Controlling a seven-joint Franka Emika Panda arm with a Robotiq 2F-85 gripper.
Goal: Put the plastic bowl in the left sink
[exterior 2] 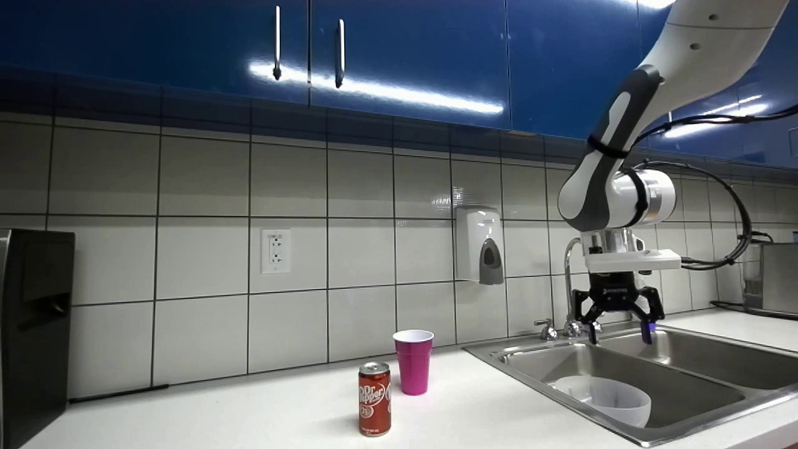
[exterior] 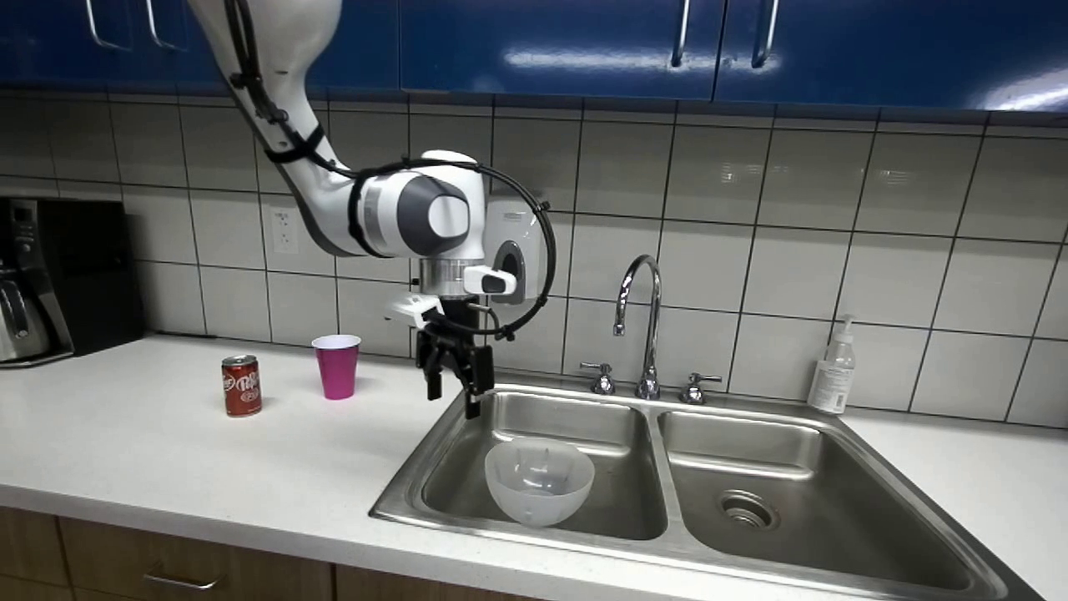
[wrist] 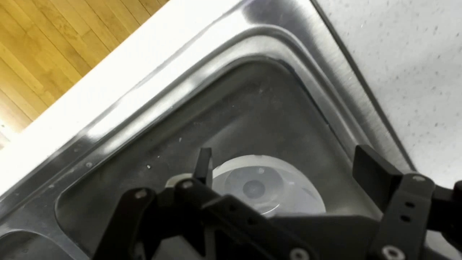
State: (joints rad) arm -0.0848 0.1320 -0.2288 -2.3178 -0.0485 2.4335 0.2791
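The translucent whitish plastic bowl [exterior: 540, 482] sits in the left sink [exterior: 622, 509], opening upward, near its front. The bowl also shows in an exterior view [exterior 2: 608, 399], partly behind the rim of the left sink [exterior 2: 682, 393]. My gripper [exterior: 453, 402] is above the back left corner of the left sink, apart from the bowl. In an exterior view the gripper [exterior 2: 620, 337] hangs above the sink with its fingers spread. In the wrist view the gripper [wrist: 283, 160] is open and empty. The bowl [wrist: 270, 184] lies below it, partly hidden by the fingers. The left sink's drain is hidden.
A pink cup [exterior: 338, 371] and a dark red can [exterior: 242, 388] stand on the counter left of the sink. A faucet [exterior: 653, 334] rises behind the sink. The right basin [exterior: 834, 522] is beside the left one. A soap bottle [exterior: 833, 380] stands at back right.
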